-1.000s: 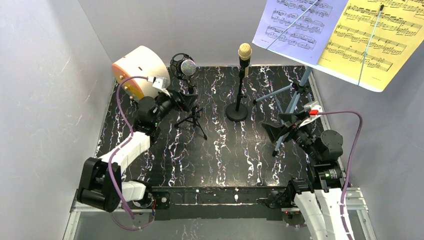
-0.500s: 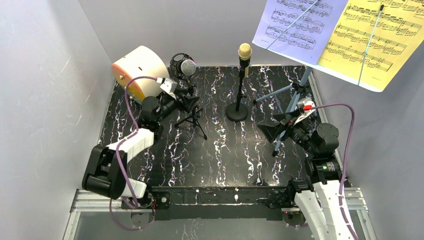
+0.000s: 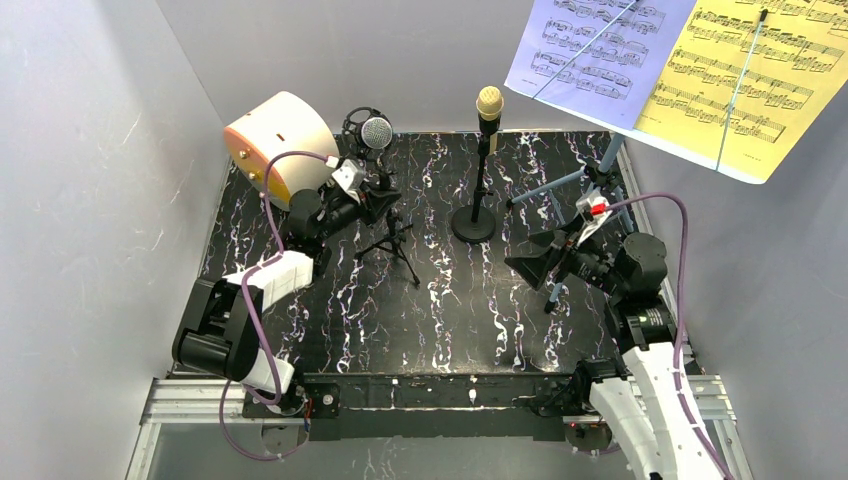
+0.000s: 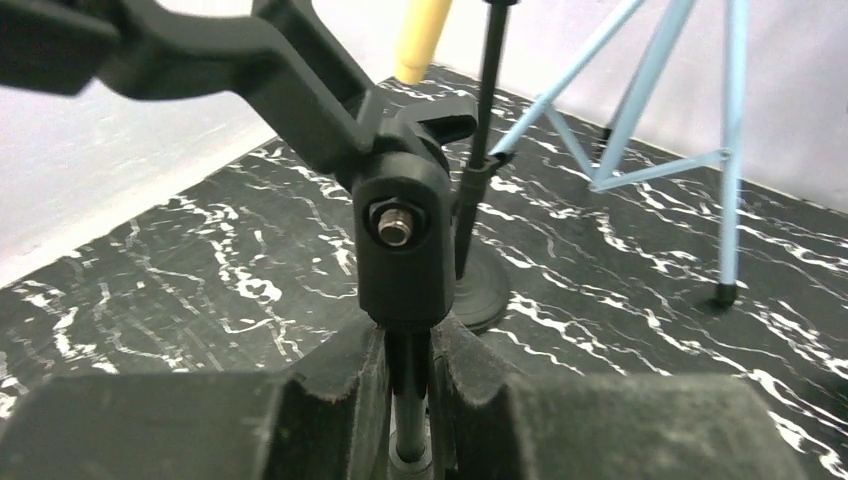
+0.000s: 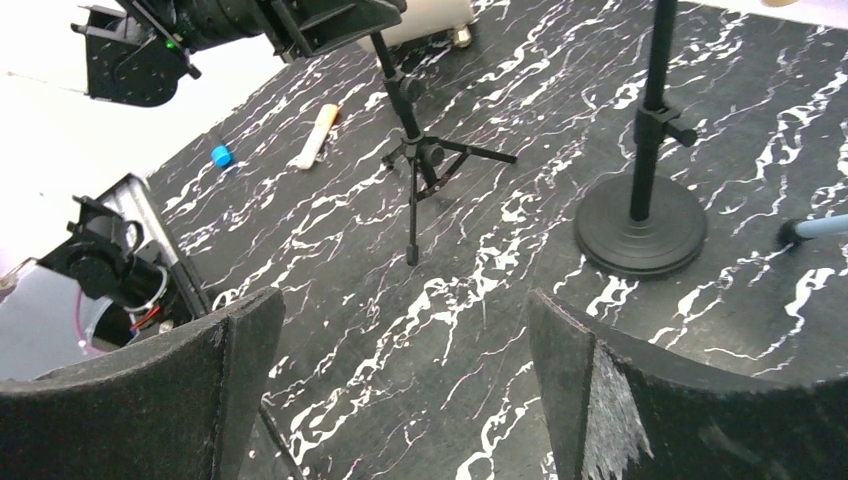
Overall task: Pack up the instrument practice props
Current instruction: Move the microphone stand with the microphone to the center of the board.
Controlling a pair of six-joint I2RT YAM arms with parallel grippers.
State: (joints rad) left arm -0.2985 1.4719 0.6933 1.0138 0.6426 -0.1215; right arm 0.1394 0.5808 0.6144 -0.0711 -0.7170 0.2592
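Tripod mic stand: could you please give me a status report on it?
Left gripper shut on tripod mic stand, high on its pole. Right gripper open, empty. Stand upright. Round-base stand close by, not touching.

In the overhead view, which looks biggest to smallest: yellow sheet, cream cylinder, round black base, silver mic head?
yellow sheet (raised nearer the camera, so flattered)
cream cylinder
round black base
silver mic head

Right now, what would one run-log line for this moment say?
left gripper: shut on black tripod mic pole | right gripper: open, empty, above table | round-base mic pole: standing, untouched
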